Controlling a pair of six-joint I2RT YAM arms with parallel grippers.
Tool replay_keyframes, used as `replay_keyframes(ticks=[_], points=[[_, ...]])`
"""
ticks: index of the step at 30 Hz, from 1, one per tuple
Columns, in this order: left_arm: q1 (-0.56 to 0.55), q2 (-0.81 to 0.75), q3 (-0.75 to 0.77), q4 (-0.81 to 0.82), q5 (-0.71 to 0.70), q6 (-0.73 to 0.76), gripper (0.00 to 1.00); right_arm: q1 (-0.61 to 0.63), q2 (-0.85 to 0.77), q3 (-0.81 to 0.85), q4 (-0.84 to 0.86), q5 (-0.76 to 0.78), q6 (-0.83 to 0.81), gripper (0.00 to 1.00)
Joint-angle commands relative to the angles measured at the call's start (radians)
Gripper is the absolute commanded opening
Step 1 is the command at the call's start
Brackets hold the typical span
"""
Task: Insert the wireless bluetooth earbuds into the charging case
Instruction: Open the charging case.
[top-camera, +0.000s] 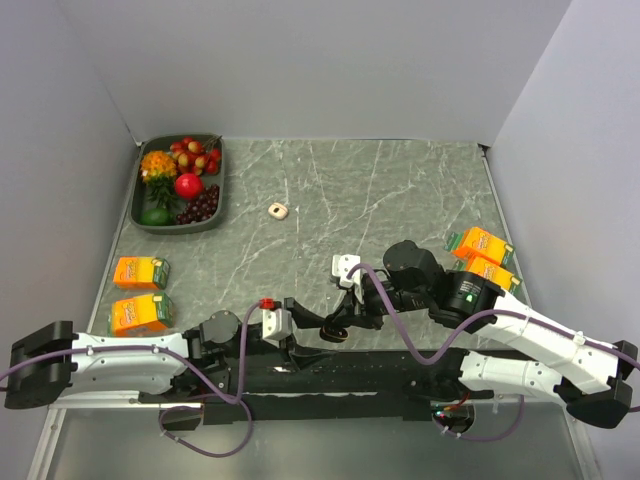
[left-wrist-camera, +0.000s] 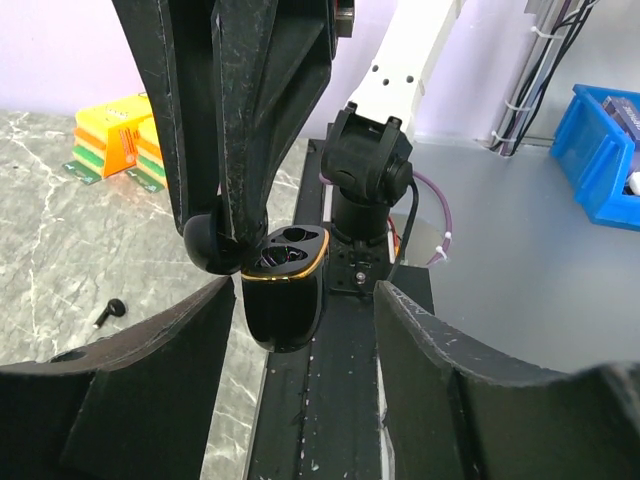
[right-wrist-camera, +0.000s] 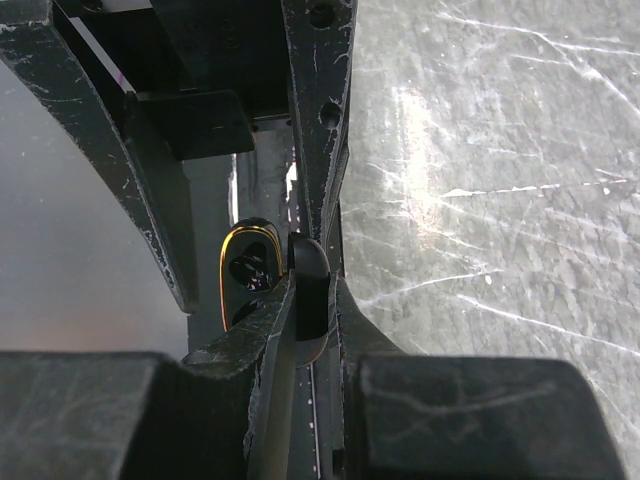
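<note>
- R gripper (right-wrist-camera: 306, 300) is pinching the glossy black pebble-shaped charging case (left-wrist-camera: 285, 300) by its lid, fingers nearly closed.
- L gripper (left-wrist-camera: 305, 292) is straddling the case, half-open, not clamping.
- Tiny black earbud (left-wrist-camera: 110, 311) is lying right of L gripper.

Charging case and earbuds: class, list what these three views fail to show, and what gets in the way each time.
1. Left wrist view: the charging case is open, but its wells are too dark to show any earbud inside.
2. Second earbud: one earbud lies on the table; the other appears in no view.
3. Right wrist view: the right gripper covers part of the case.
</note>
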Motion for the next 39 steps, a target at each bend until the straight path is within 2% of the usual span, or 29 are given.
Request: replay_keyframes(ticks=[1, 8, 11, 12, 16, 21, 23, 25, 26, 31, 32, 33, 34, 35, 39], points=[[0.004, -0.008, 0.042, 0.030, 0.025, 0.002, 0.64, 0.012, -0.003, 0.043, 0.033, -0.015, -0.018, 0.00], [0.002, 0.006, 0.047, 0.035, 0.038, 0.003, 0.57, 0.015, 0.009, 0.045, 0.037, -0.016, -0.018, 0.00], [0.004, 0.015, 0.053, 0.030, 0.045, 0.005, 0.50, 0.016, 0.008, 0.045, 0.038, -0.013, -0.017, 0.00], [0.004, 0.017, 0.056, 0.027, 0.047, 0.008, 0.43, 0.018, 0.008, 0.045, 0.038, -0.012, -0.017, 0.00], [0.004, 0.021, 0.054, 0.030, 0.048, 0.008, 0.35, 0.015, 0.003, 0.048, 0.038, -0.010, -0.014, 0.00], [0.002, 0.021, 0.056, 0.029, 0.041, 0.006, 0.37, 0.018, 0.003, 0.048, 0.038, -0.013, -0.015, 0.00], [0.004, 0.023, 0.056, 0.027, 0.039, 0.009, 0.35, 0.018, 0.005, 0.048, 0.038, -0.012, -0.015, 0.00], [0.004, 0.026, 0.051, 0.039, 0.035, 0.013, 0.16, 0.018, 0.006, 0.050, 0.038, -0.012, -0.015, 0.00], [0.004, 0.028, 0.045, 0.047, 0.030, 0.017, 0.01, 0.018, 0.006, 0.048, 0.039, -0.006, -0.014, 0.00], [0.004, 0.044, 0.016, 0.114, -0.014, 0.054, 0.01, 0.020, 0.002, 0.056, 0.047, 0.025, 0.006, 0.00], [0.002, 0.044, 0.007, 0.124, -0.027, 0.069, 0.01, 0.018, 0.002, 0.057, 0.045, 0.027, 0.006, 0.02], [0.002, 0.046, 0.002, 0.137, -0.037, 0.077, 0.01, 0.018, 0.000, 0.060, 0.047, 0.033, 0.009, 0.13], [0.002, 0.048, -0.004, 0.151, -0.047, 0.082, 0.01, 0.018, -0.002, 0.062, 0.048, 0.037, 0.016, 0.18], [0.004, 0.049, -0.018, 0.188, -0.062, 0.101, 0.01, 0.018, -0.003, 0.063, 0.048, 0.039, 0.019, 0.30], [0.004, 0.069, -0.044, 0.268, -0.114, 0.164, 0.01, 0.020, -0.014, 0.071, 0.064, 0.068, 0.043, 0.49]])
